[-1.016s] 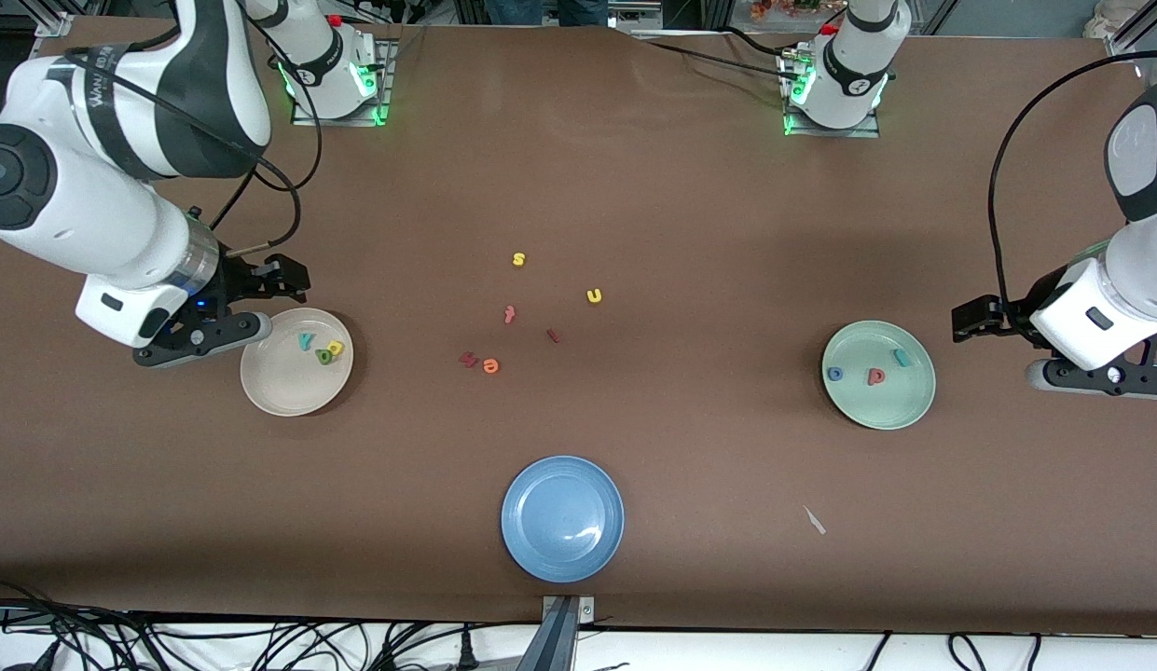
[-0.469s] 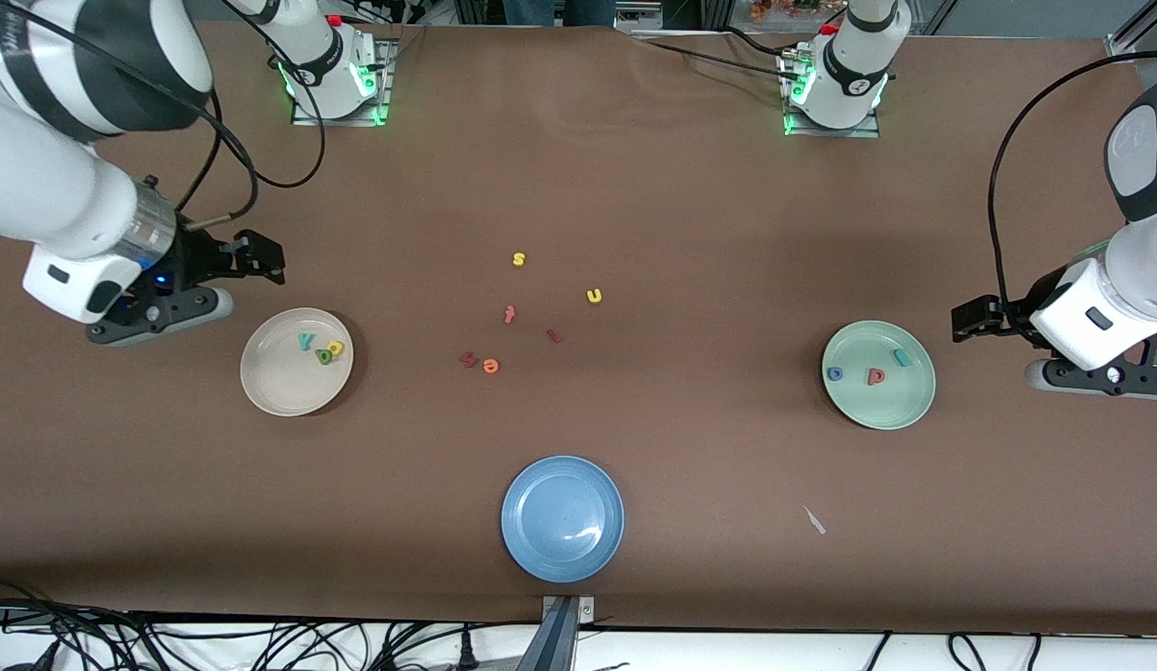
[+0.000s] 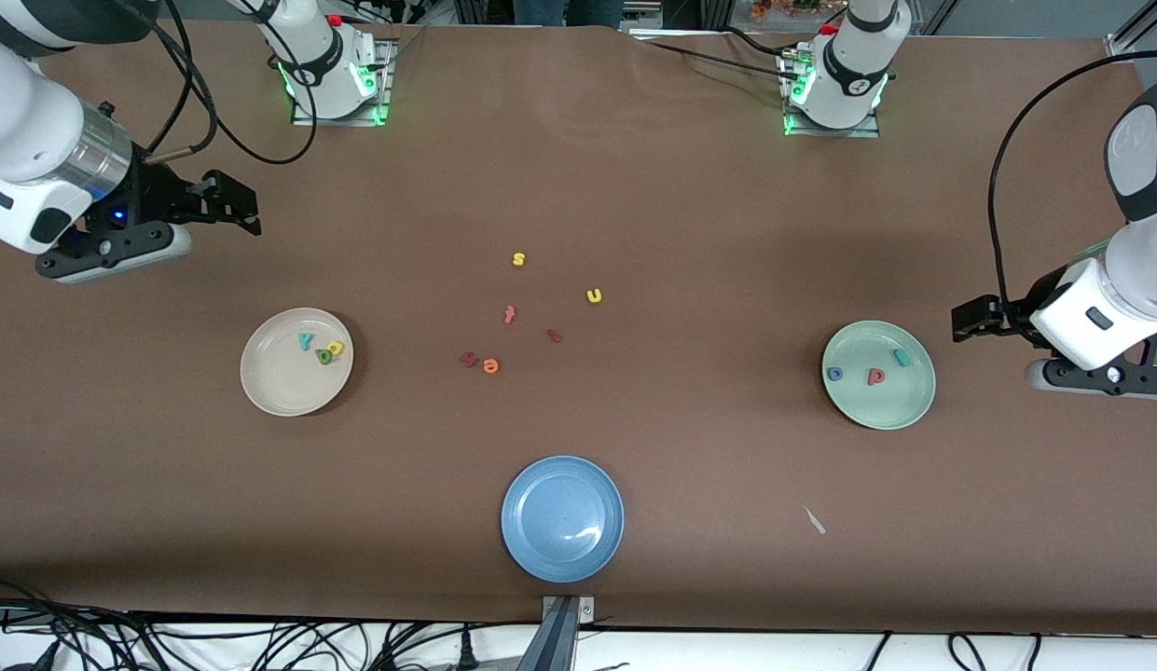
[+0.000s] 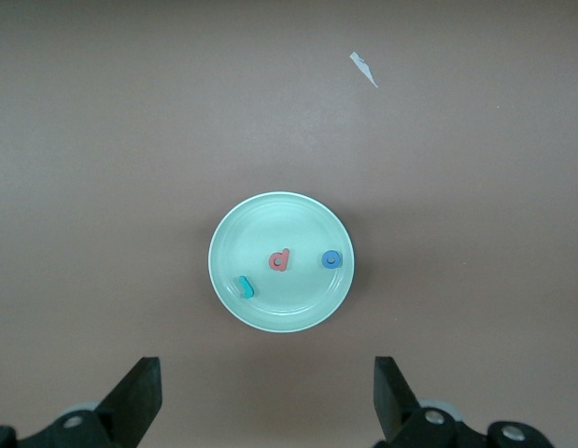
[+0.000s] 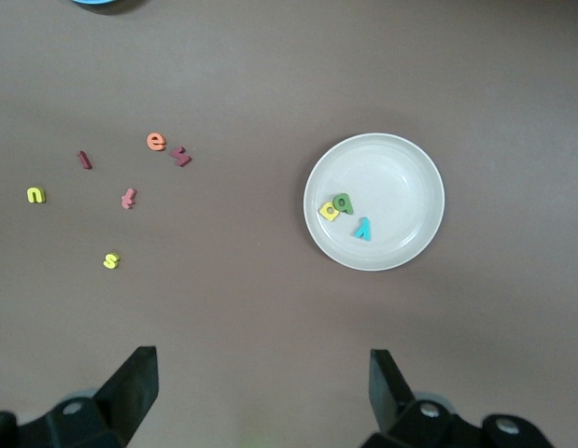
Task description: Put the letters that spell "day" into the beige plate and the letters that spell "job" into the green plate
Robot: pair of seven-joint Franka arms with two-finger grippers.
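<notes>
The beige plate [image 3: 278,384] holds a teal "y" [image 3: 305,341], a yellow letter [image 3: 336,348] and a green letter [image 3: 324,356], which touch each other. On the green plate [image 3: 890,405] lie a blue "o" [image 3: 834,374], a pinkish-red letter [image 3: 875,376] and a teal "j" [image 3: 902,358]. My right gripper [image 3: 238,203] hangs open and empty over bare table between the beige plate and its arm's base. My left gripper [image 3: 971,319] waits open and empty beside the green plate, at the left arm's end of the table.
Loose letters lie mid-table: yellow "s" [image 3: 518,259], yellow "u" [image 3: 594,295], red "t" [image 3: 509,314], two dark red ones [image 3: 553,335] [image 3: 468,359], orange "e" [image 3: 490,365]. A blue plate [image 3: 562,518] sits near the front edge, with a white scrap [image 3: 814,520] toward the left arm's end.
The right arm has drawn back from the beige plate's rim toward its own base, its gripper still open and empty. The left arm has not moved.
</notes>
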